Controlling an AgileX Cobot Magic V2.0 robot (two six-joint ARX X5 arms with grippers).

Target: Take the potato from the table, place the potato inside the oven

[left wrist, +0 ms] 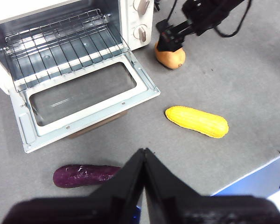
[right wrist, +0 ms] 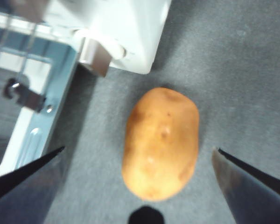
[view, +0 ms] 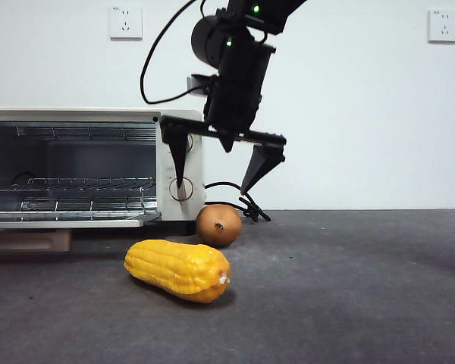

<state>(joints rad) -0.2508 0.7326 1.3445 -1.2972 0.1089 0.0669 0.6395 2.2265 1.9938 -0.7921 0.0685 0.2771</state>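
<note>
Hovering spread-jawed, grasping nothing, the right gripper [view: 218, 168] is centred above the potato [right wrist: 161, 141], whose long axis apparently runs across the jaw gap.

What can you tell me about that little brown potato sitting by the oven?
The potato is a small, smooth, orange-brown oval with a few darker specks and a dark spot at one end. It lies on its side on the grey table, close beside the oven near its knob end, behind the corn. Nothing grips it: the right gripper hangs above it, jaws spread wide to either side.
</note>
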